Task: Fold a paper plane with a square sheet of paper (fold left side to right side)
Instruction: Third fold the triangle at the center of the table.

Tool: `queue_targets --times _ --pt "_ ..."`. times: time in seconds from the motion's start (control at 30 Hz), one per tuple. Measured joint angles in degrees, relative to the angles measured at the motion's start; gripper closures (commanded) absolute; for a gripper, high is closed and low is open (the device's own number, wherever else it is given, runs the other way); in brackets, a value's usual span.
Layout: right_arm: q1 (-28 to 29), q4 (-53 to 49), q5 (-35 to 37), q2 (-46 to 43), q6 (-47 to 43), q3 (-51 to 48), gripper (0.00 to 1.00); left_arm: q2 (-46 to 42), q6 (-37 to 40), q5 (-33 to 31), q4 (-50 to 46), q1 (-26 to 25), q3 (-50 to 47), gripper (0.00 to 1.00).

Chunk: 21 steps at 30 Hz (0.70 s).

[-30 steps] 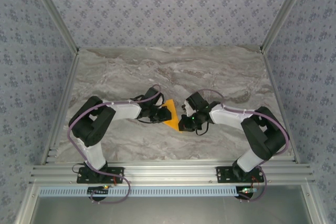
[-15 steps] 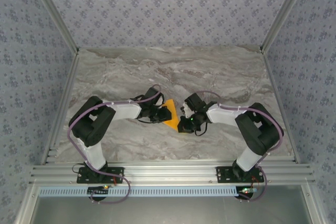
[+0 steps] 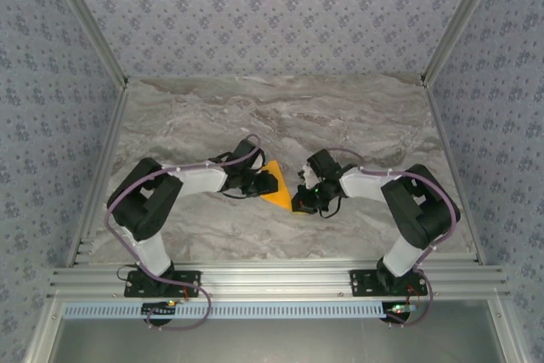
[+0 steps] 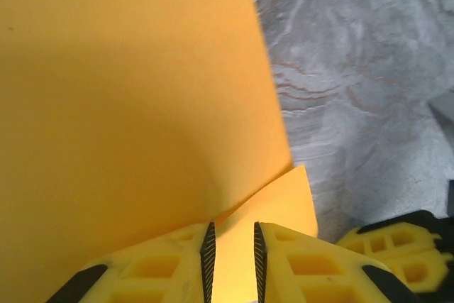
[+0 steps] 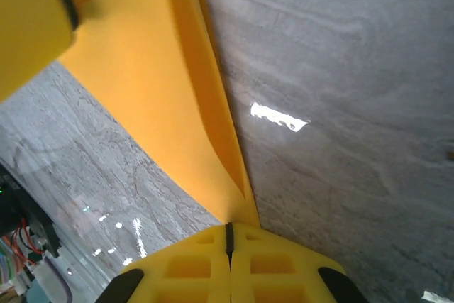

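orange paper, corner pinched in right end effector

Soft, even overhead light keeps the top view sharp, with faint shadows on the table. The right wrist view shows a white glare patch. In the left wrist view the square sheet of paper shades darker toward the bottom.

- Tabletop: grey slab with marble veining, lying under the left gripper and the right gripper and reaching well past both on every side.
- Walls: blue-grey wallpaper with a small flower print, beyond and to either flank of the grippers.
- Corner posts: bare aluminium, slanted.
- Rail: ribbed aluminium, on the near side of both grippers.
- Strip: pale and dotted, just nearer than the rail.
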Motion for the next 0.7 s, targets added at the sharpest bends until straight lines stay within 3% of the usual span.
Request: queue_targets --times 0.37,0.7 --pt "-1.4 0.5 -3.5 1.3 -1.0 0.0 0.99 -3.7 1.9 0.0 -0.3 -8.0 0.0 0.88" --pt "-1.4 0.5 -3.5 1.4 -1.3 0.0 1.00 2.6 1.6 1.0 0.1 -8.9 0.1 0.93"
